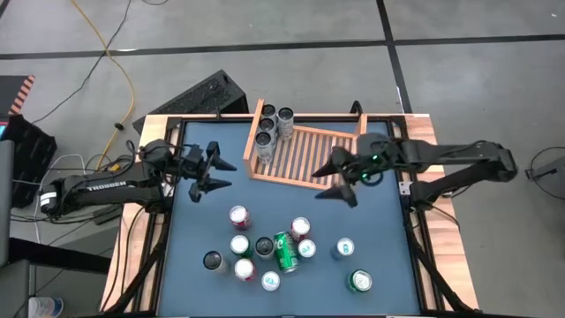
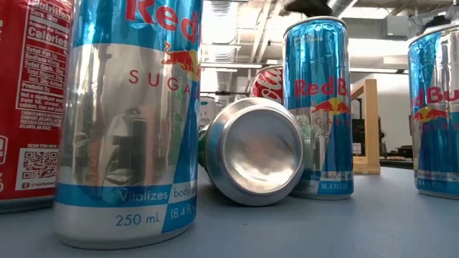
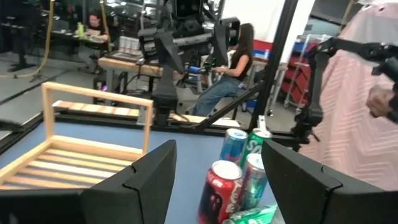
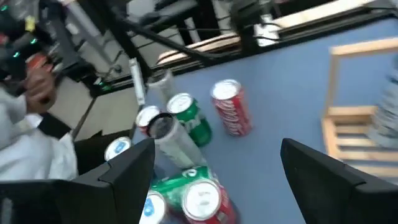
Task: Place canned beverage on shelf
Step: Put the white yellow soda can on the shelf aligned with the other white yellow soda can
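The wooden shelf [image 1: 309, 155] lies at the table's far middle, with several cans [image 1: 272, 131] standing in its far left corner. More cans [image 1: 265, 247] stand in a cluster on the blue mat near the front. Among them a green can [image 1: 285, 252] lies on its side, its bottom [image 2: 254, 150] facing the low view. My left gripper [image 1: 228, 175] hovers open left of the shelf. My right gripper [image 1: 323, 184] hovers open over the shelf's near right part. Neither has anything between its fingers. The left wrist view shows the shelf [image 3: 81, 149] and cans [image 3: 239, 171] ahead.
A dark keyboard-like case [image 1: 205, 95] lies beyond the table's far left corner, with cables on the floor. People show beyond the table: one seated [image 3: 233, 68], one in a pink striped top [image 3: 367, 118], and a hand [image 4: 37, 81]. Bare mat lies between the shelf and the can cluster.
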Robot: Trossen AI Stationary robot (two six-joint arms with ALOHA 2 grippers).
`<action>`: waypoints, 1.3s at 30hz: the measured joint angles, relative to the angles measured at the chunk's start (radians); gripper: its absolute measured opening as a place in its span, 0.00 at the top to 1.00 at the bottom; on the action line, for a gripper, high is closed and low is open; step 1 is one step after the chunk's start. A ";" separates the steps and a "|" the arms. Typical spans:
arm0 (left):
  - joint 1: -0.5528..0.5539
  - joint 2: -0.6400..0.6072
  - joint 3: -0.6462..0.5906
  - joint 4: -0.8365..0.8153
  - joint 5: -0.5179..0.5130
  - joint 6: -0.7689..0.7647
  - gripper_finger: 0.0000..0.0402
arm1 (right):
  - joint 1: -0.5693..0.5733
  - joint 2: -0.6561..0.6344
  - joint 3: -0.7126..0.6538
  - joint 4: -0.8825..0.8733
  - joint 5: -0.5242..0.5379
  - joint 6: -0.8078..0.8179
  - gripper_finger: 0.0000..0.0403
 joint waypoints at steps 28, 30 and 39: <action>-0.043 0.000 0.000 -0.053 0.000 0.049 0.44 | 0.298 0.817 0.944 -0.751 0.268 -0.384 0.17; -0.043 0.000 0.000 -0.053 0.000 0.059 0.44 | 0.288 0.860 0.972 -0.748 0.269 -0.426 0.17; -0.044 0.000 0.000 -0.075 -0.015 0.071 0.44 | 0.273 1.002 1.111 -0.723 0.169 -0.639 0.17</action>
